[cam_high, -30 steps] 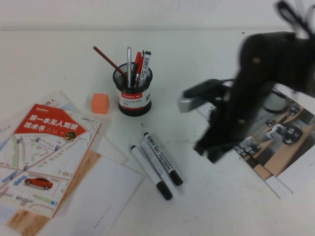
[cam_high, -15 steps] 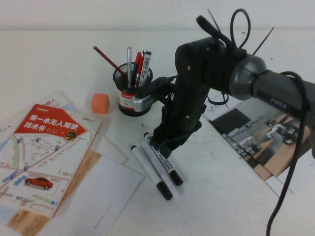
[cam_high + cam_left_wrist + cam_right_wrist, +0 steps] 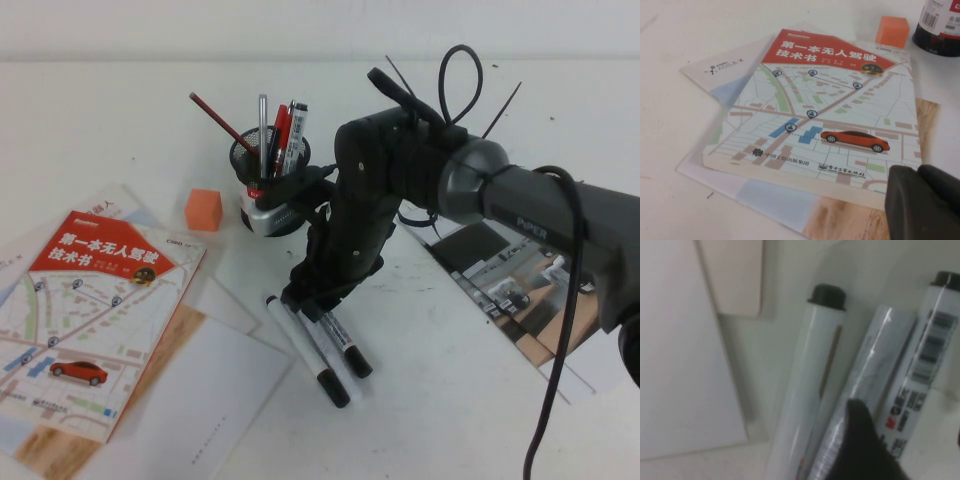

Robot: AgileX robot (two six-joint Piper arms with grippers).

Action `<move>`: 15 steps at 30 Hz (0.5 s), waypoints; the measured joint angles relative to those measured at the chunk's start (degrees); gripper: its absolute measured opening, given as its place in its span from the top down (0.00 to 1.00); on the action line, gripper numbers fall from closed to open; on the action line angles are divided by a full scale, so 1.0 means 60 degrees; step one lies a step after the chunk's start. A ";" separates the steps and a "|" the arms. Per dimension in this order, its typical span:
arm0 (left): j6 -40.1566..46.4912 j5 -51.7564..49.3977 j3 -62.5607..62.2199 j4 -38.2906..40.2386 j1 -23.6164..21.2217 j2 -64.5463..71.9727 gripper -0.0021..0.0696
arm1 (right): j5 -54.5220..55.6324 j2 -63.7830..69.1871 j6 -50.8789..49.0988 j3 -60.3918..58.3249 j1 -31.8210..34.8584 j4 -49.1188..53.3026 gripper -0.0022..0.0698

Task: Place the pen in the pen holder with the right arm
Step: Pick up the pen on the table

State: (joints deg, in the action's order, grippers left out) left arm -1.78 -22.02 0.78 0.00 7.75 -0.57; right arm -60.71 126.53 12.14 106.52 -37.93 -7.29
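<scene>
Right wrist view: right pincer (image 3: pixel 912 450) spread over the pen (image 3: pixel 920 375); left pincer (image 3: pixel 922 202) parked.

An orange cube (image 3: pixel 203 209) stands on the white surface (image 3: pixel 100 110) at centre left of the high view. Lower left lies a booklet with a red title band, map and red car (image 3: pixel 88 320), resting on white sheets (image 3: pixel 215 400). At centre, a plain white marker with black ends (image 3: pixel 305 350) lies beside a silver-grey marker (image 3: pixel 322 345). A photo brochure (image 3: pixel 520 290) lies at right.
</scene>
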 joint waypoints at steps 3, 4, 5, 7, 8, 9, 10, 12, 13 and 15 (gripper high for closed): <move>0.0000 0.0000 0.0000 0.0000 0.0000 0.0000 0.97 | 0.0086 0.0035 -0.0064 0.0000 0.0000 0.0024 0.50; 0.0000 0.0000 0.0000 0.0000 0.0000 0.0000 0.97 | 0.0086 0.0062 -0.0071 0.0000 0.0000 0.0048 0.52; 0.0000 0.0000 0.0000 0.0000 0.0000 0.0000 0.97 | 0.0105 0.0112 -0.0071 0.0000 0.0000 0.0061 0.53; 0.0000 0.0000 0.0000 0.0000 0.0000 0.0000 0.97 | 0.0120 0.0209 -0.0085 0.0000 0.0000 0.0069 0.56; 0.0000 0.0000 0.0000 0.0000 0.0000 0.0000 0.97 | 0.0142 0.0261 -0.0085 0.0010 0.0000 0.0102 0.58; 0.0000 0.0000 0.0000 0.0000 0.0000 0.0000 0.97 | 0.0142 0.0277 -0.0085 0.0024 0.0000 0.0102 0.58; 0.0000 0.0000 0.0000 0.0000 0.0000 0.0000 0.97 | 0.0159 0.0277 -0.0085 0.0024 0.0000 0.0102 0.59; 0.0000 0.0000 0.0000 0.0000 0.0000 0.0000 0.97 | 0.0159 0.0277 -0.0085 0.0024 0.0000 0.0119 0.61; 0.0000 0.0000 0.0000 0.0000 0.0000 0.0000 0.97 | 0.0159 0.0277 -0.0104 0.0024 0.0000 0.0139 0.62; 0.0000 0.0000 0.0000 0.0000 0.0000 0.0000 0.97 | 0.0159 0.0277 -0.0206 0.0041 0.0000 0.0201 0.71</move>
State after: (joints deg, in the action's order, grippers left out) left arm -1.78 -22.02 0.78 0.00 7.75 -0.57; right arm -59.76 128.19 10.90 106.77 -37.93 -6.08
